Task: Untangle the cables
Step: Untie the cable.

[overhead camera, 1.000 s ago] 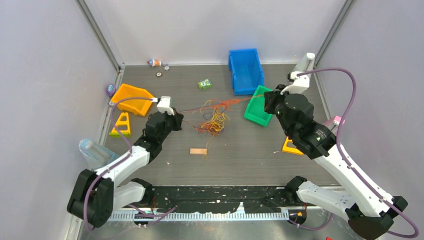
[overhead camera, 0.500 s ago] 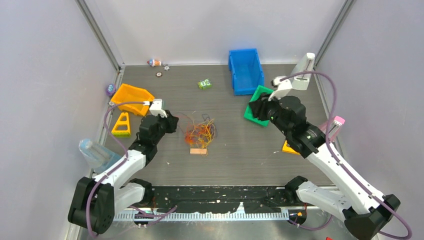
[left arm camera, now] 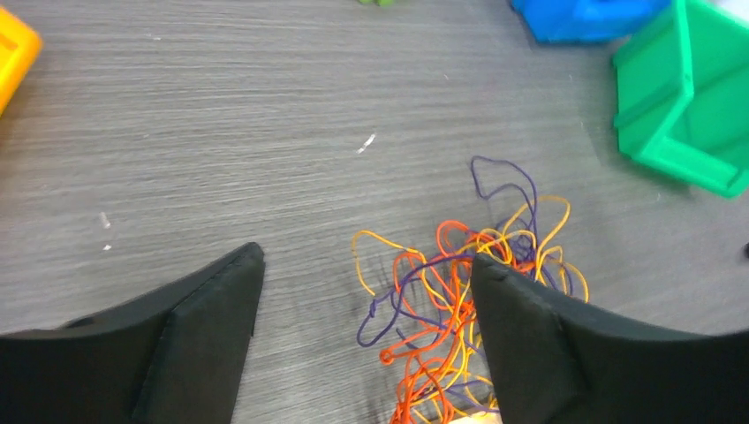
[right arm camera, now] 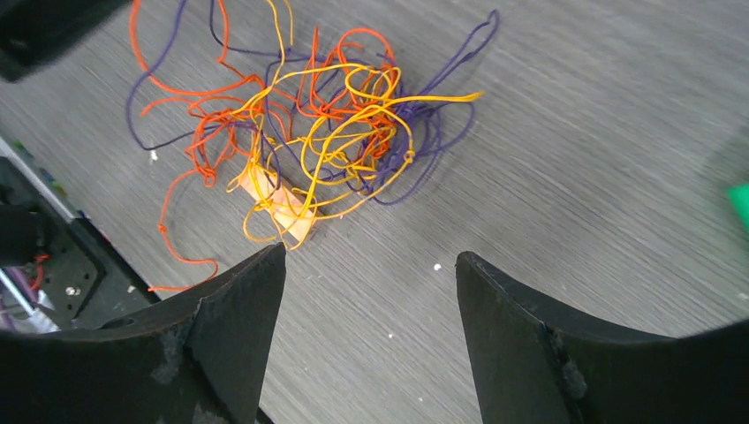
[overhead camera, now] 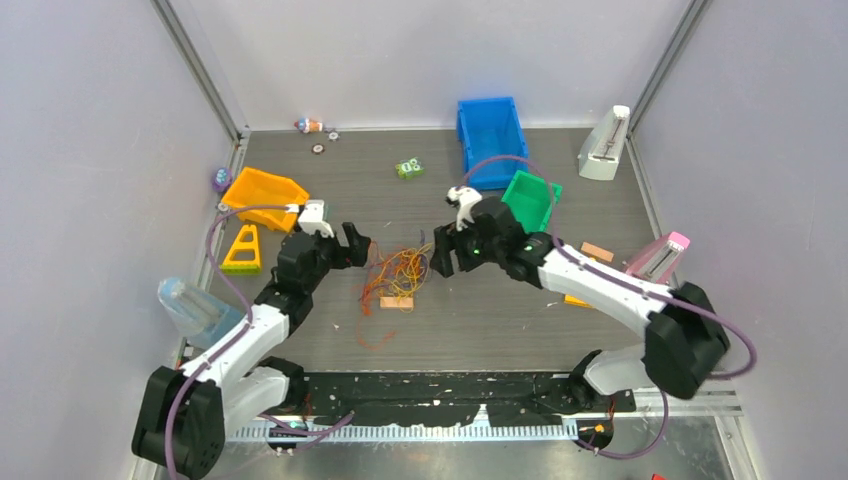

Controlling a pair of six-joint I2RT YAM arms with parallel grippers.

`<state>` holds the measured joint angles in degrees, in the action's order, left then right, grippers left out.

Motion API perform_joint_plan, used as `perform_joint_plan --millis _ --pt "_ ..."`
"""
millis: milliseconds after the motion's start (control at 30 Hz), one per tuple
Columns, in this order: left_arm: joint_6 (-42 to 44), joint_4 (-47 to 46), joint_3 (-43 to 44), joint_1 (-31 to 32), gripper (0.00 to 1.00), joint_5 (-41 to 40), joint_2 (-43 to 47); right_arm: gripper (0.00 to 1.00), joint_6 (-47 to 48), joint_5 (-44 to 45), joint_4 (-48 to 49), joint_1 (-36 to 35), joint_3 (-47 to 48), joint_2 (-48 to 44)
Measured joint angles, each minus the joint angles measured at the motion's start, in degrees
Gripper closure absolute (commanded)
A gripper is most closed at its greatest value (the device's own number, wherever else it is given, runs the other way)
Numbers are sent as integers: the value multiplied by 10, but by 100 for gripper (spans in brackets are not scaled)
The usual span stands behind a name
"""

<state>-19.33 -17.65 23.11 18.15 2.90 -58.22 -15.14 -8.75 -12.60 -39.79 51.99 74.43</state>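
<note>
While left gripper (overhead camera: 361, 246) and right gripper (overhead camera: 440, 263) gape empty, the cables (overhead camera: 398, 272) lie between them (a roundish tangle).

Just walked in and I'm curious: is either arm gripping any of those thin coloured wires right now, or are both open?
Left end effector: open, holding nothing.
Right end effector: open, holding nothing.

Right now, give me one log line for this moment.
left hand: open, empty | right hand: open, empty | cables: tangled heap between both hands, ungrasped
</note>
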Motion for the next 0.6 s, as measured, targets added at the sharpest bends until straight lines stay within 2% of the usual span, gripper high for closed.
perform_joint_plan --millis 267,400,467,567,600 --pt "-61 33 -17 0 0 -145 71 30 -36 55 54 -44 54 167" --pt "-67 42 -19 0 1 -152 76 35 -54 57 77 -46 66 215" --pt "-65 43 -19 0 2 -143 78 48 -61 57 90 -48 79 244" --pt "-64 57 -19 0 6 -126 80 80 -60 58 100 -52 90 270" --pt "-64 67 -18 0 8 -122 80 85 -58 62 100 -52 93 275"
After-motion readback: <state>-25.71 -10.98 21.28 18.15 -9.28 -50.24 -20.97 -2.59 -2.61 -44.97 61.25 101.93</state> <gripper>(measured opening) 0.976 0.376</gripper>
